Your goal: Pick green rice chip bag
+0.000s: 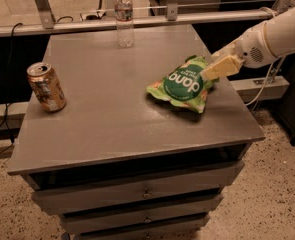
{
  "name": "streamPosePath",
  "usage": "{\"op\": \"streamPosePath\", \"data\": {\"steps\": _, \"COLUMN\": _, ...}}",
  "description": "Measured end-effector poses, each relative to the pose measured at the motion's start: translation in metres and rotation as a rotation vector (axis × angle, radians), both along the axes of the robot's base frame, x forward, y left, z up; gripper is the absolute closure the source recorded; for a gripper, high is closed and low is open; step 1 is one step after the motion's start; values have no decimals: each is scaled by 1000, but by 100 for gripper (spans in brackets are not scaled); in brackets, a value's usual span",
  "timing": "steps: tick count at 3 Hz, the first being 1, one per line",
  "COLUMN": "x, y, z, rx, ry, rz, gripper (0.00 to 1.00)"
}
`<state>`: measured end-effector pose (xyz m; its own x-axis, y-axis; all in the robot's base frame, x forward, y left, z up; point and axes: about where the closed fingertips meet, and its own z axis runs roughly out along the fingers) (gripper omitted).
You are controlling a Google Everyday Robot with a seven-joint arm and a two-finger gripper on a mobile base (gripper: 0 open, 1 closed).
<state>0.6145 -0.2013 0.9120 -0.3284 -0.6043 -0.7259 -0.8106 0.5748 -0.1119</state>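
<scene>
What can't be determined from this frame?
1. Whether the gripper touches the bag. It sits at the bag's upper right edge, and the single camera view gives no depth.
2. The bag's right corner, hidden behind the gripper.
3. The rest of the arm, cut off by the right edge.
4. The print on the can, which is unreadable.
</scene>
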Motion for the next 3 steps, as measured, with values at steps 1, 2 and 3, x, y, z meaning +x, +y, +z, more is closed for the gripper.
{"op": "streamPosePath", "data": {"steps": 1, "x": 2, "y": 7, "z": -11, "rx": 23, "ry": 21, "rz": 9, "gripper": 0}}
{"op": "streamPosePath", "data": {"steps": 2, "x": 4, "y": 13, "z": -22, "rx": 65, "ry": 47, "rz": 16, "gripper": 0}}
{"op": "streamPosePath", "data": {"steps": 3, "x": 8, "y": 16, "z": -36, "rx": 114, "ry": 82, "rz": 18, "gripper": 0}}
